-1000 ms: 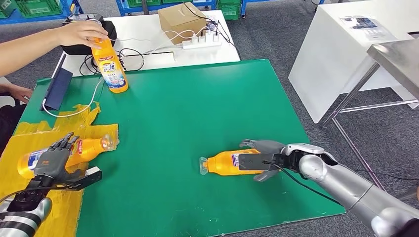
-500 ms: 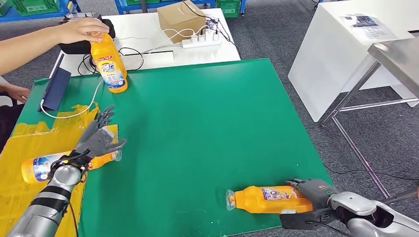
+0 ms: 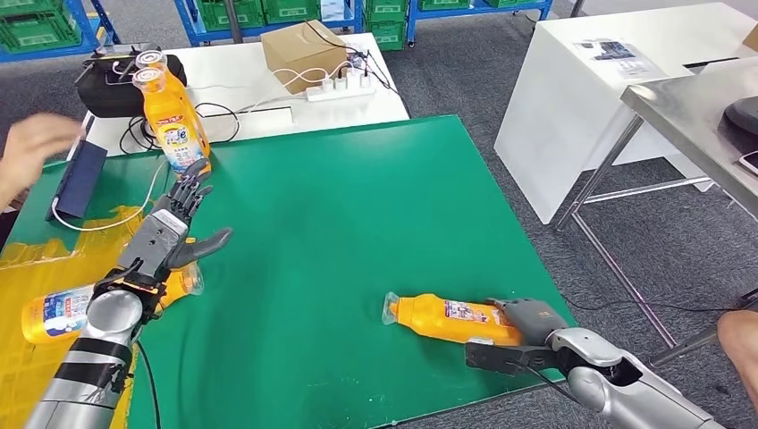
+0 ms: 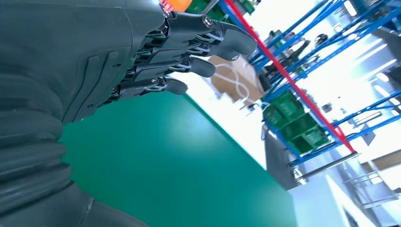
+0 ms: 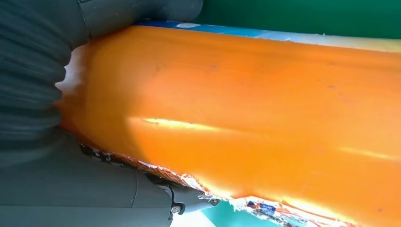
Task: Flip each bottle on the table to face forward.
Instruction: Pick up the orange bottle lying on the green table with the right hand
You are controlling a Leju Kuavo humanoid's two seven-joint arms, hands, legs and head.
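An orange bottle (image 3: 445, 317) lies on its side near the front edge of the green table (image 3: 340, 206), cap to the left, label up. My right hand (image 3: 533, 323) grips its base end; in the right wrist view the orange bottle (image 5: 246, 118) sits tight against the palm. A second orange bottle (image 3: 63, 310) lies on yellow paper (image 3: 27, 357) at the left. My left hand (image 3: 172, 228) hovers above it, fingers spread and holding nothing; the left wrist view has those fingers (image 4: 189, 52) straight over the green top. Two more bottles stand upright at the table's far left.
A person's blurred hand (image 3: 34, 147) is at the far left, away from the upright bottles. Behind the green table stands a white table (image 3: 259, 85) with a cardboard box (image 3: 308, 52), a power strip and cables. A white block (image 3: 581, 98) and a steel table (image 3: 697, 116) stand on the right.
The camera has shifted. The person's hand has let go of an upright bottle and pulled away left. My left hand has lifted further off the lying bottle. My right hand still grips its bottle.
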